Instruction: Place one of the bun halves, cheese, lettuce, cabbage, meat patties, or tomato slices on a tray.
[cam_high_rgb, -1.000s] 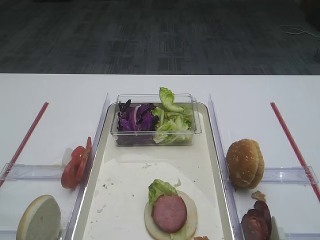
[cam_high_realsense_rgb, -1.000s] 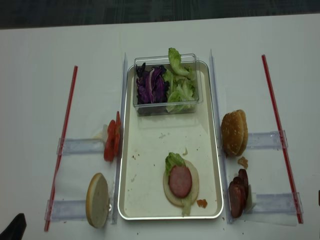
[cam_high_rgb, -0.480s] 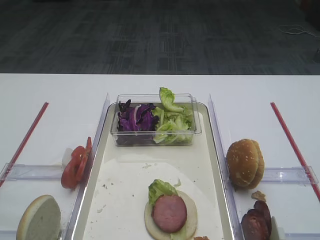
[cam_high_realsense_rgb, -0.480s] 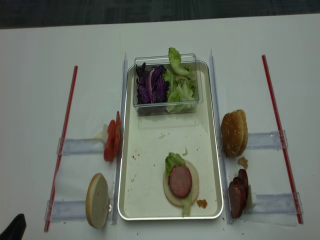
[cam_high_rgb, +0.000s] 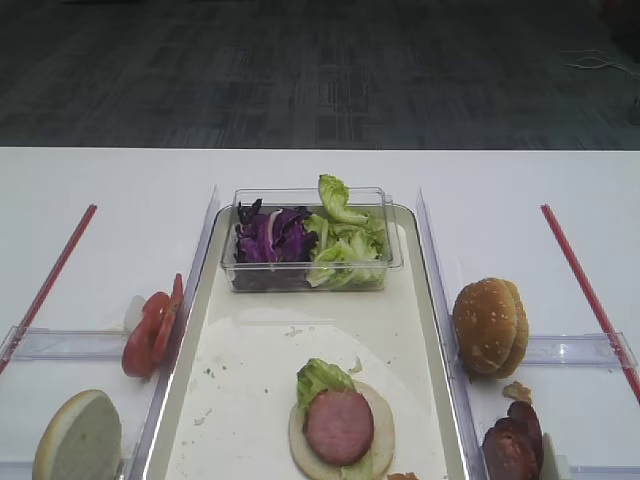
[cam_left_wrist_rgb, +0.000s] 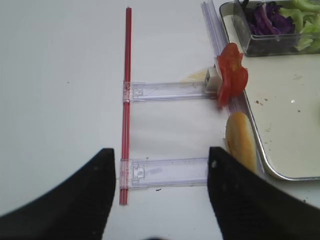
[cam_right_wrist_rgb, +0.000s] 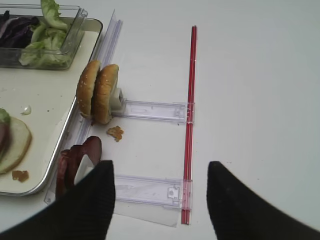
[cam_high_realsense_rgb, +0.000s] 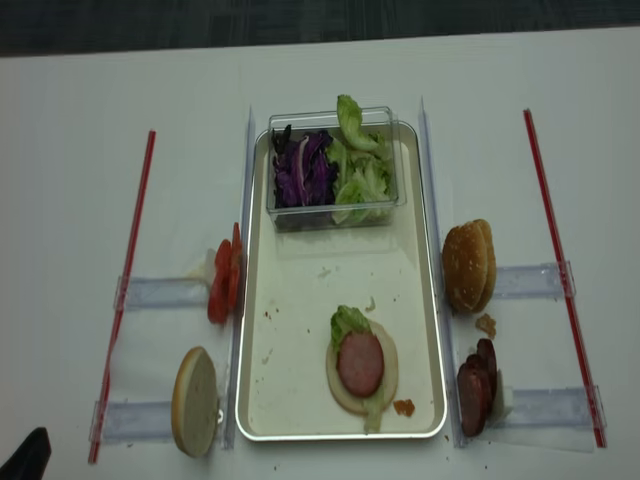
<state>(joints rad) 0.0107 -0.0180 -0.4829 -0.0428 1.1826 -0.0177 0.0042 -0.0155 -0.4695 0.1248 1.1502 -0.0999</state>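
The white surface (cam_high_realsense_rgb: 80, 130) carries the large rectangular pale cream tray (cam_high_realsense_rgb: 300, 330). At the tray's far end stands a small clear plastic box (cam_high_realsense_rgb: 333, 168) of purple cabbage (cam_high_realsense_rgb: 300, 172) and green lettuce (cam_high_realsense_rgb: 362, 180). Near the tray's front lie a bun half, lettuce and a pinkish patty (cam_high_realsense_rgb: 360, 362), stacked. Right of the tray stand two sesame bun halves (cam_right_wrist_rgb: 97, 91) on edge and dark meat patties (cam_right_wrist_rgb: 75, 160); left of it, red tomato slices (cam_left_wrist_rgb: 230, 75). The right tool (cam_right_wrist_rgb: 159, 200) and left tool (cam_left_wrist_rgb: 159, 197) stand part open, both empty. Risk: the glossy patties lean together, so a pinch could drag two.
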